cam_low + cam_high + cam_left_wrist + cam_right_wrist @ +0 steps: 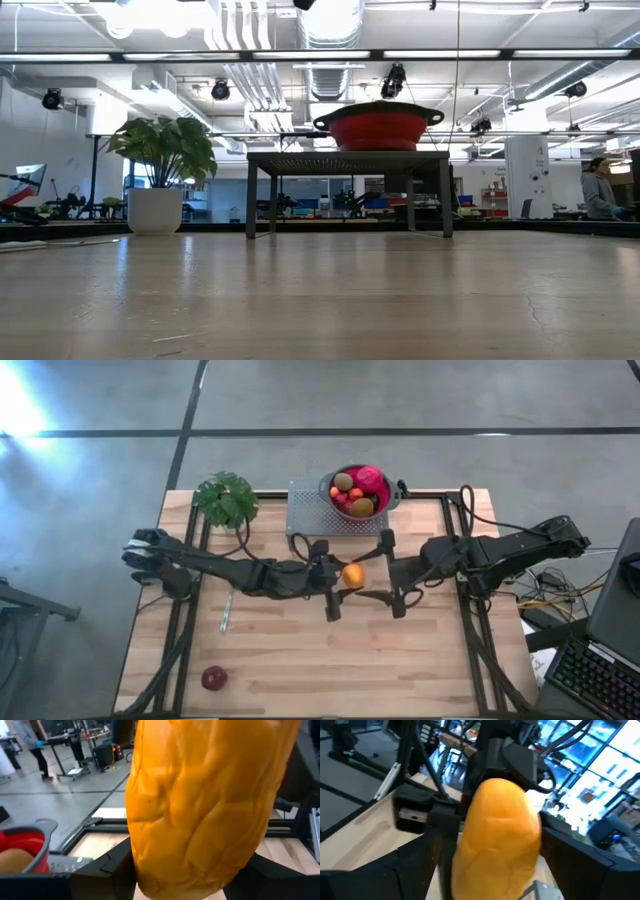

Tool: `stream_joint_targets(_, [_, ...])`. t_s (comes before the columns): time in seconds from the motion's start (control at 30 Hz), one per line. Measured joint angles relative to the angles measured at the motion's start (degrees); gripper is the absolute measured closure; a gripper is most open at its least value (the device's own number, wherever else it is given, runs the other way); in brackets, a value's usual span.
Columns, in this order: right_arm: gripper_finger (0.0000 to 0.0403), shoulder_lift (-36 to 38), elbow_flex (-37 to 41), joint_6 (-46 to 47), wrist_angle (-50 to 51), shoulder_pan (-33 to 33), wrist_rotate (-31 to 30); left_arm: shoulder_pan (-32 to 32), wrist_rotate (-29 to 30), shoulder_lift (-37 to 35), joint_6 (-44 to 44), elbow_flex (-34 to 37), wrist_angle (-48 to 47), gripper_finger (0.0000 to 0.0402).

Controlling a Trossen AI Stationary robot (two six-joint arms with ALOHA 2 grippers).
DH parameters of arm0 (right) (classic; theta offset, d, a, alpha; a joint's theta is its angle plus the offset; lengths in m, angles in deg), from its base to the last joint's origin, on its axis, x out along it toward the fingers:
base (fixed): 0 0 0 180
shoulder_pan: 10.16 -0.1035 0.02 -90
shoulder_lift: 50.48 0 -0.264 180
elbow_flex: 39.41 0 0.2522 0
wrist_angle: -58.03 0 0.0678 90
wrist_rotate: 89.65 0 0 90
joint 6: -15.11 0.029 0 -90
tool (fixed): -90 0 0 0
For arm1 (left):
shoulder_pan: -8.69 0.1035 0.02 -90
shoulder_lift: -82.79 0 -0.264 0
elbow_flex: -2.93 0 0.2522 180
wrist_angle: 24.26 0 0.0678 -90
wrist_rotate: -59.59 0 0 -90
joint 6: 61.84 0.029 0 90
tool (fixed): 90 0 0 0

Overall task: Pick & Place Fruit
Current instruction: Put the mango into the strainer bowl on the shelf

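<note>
A long orange fruit (352,574) hangs over the middle of the table, with my left gripper (340,576) shut on it; it fills the left wrist view (200,805). My right gripper (386,575) faces it from the table's right, open, its fingers (580,862) standing to either side of the orange fruit (495,840). A red colander bowl (360,490) with several fruits sits on a grey perforated stand (310,510). One dark-red round fruit (213,678) lies on the table near the front left. My left gripper pinches the orange fruit's lower part (145,870) between its two fingers (112,865), one on each side. The fingers come about level from the table's left and lie across the fruit. The fruit stands roughly upright, lifted clear of the table.
A leafy potted plant (226,498) stands at the far left corner. A thin green stick (226,612) lies on the table left of centre. In the low view only the plant (160,150), the stick, the stand (345,160) and the bowl (385,128) show.
</note>
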Motion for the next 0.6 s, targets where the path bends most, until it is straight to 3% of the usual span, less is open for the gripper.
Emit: stream_joint_targets(0.6, [0.017,-1.0,0.7,-0.7,-7.7,2.4,0.1,1.4,-0.9,0.0,10.5,0.0,5.7,0.0175])
